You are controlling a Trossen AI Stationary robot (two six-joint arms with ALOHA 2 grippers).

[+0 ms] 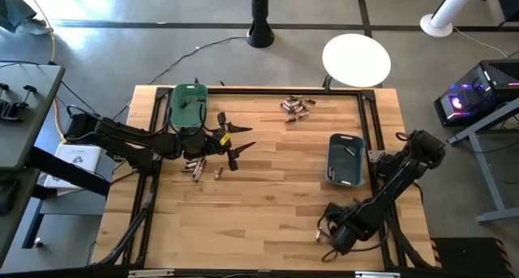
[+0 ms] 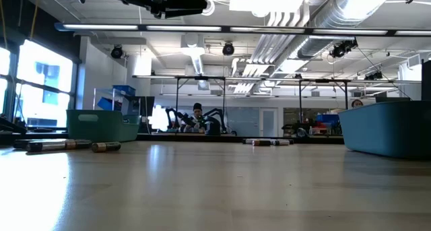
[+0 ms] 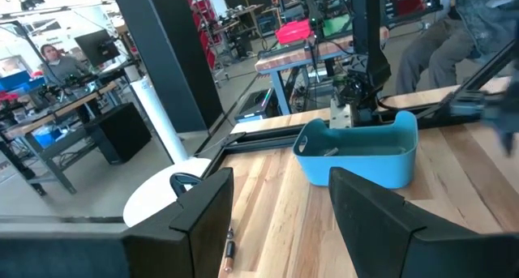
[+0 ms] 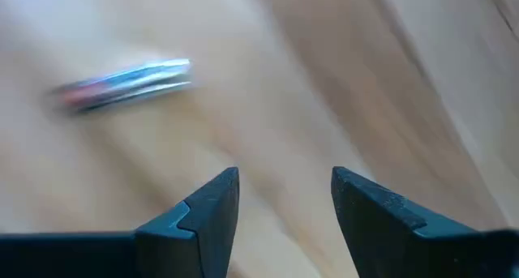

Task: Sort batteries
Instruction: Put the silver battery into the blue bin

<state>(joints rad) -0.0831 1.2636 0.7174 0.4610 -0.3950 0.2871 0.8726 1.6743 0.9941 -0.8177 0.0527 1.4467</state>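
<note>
The left claw (image 1: 235,145) is seen released and empty above the worktop (image 1: 268,205), with a few batteries (image 1: 195,166) lying just beside it. The right claw (image 4: 284,201) is also parted and empty; a silvery battery (image 4: 122,83) lies loose ahead of it.

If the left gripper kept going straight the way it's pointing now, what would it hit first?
Most likely the blue bin, which sits straight ahead past the open left gripper with bare wooden table between them. Depth is hard to judge, so it might pass above the rim.
</note>
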